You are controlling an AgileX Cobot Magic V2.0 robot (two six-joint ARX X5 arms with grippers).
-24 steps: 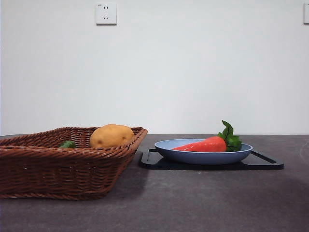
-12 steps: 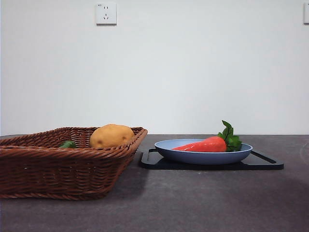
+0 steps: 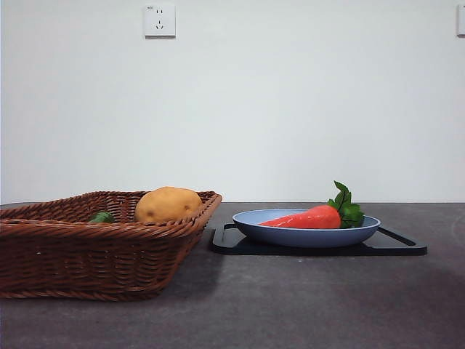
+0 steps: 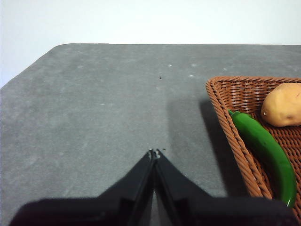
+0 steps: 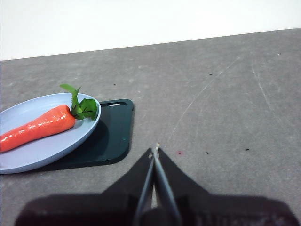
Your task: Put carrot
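Observation:
The carrot, glossy orange-red with green leaves at its thick end, lies in a light blue plate on a black tray right of centre in the front view. It also shows in the right wrist view, lying in the plate. My right gripper is shut and empty, hovering over bare table beside the tray. My left gripper is shut and empty, over bare table beside the basket. Neither arm shows in the front view.
A brown wicker basket stands at the left, holding a yellowish-tan potato and a green pepper. The left wrist view shows the potato and the long green pepper inside it. A wall socket is on the back wall.

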